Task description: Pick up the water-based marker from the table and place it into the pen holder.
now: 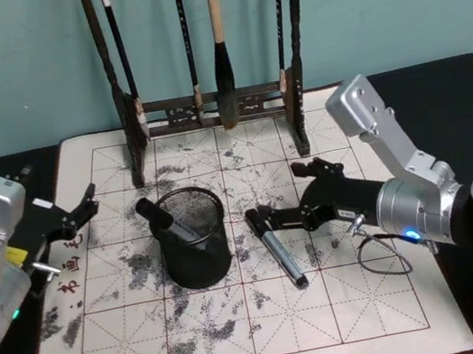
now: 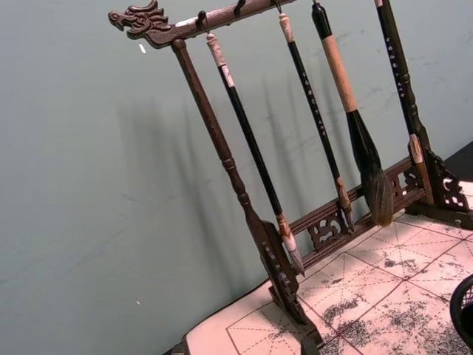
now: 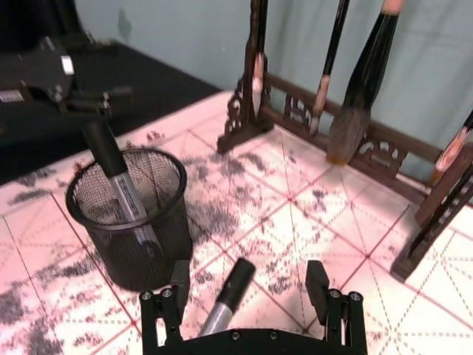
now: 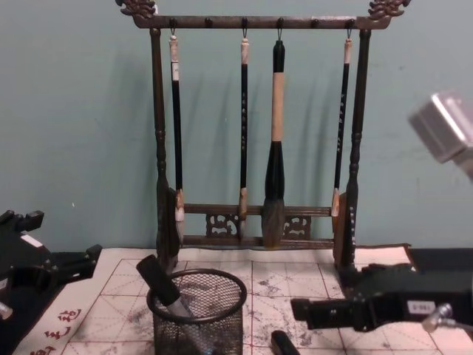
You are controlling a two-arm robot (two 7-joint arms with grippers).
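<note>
A water-based marker (image 1: 279,252) with a grey barrel and black cap lies on the ink-stained mat, just right of the pen holder (image 1: 194,239), a black wire mesh cup. Another marker (image 1: 165,221) leans inside the cup. My right gripper (image 1: 282,195) is low over the mat and open. In the right wrist view the lying marker (image 3: 222,307) rests between the spread fingers of the right gripper (image 3: 247,279), with the pen holder (image 3: 133,222) just beyond. My left gripper (image 1: 86,205) stays parked and open at the mat's left edge.
A tall dark wooden rack (image 1: 211,108) of hanging calligraphy brushes stands at the back of the mat (image 1: 247,340), close behind the cup. A thin cable loop (image 1: 383,254) lies on the mat under my right arm. The mat's front half has a red grid and ink smudges.
</note>
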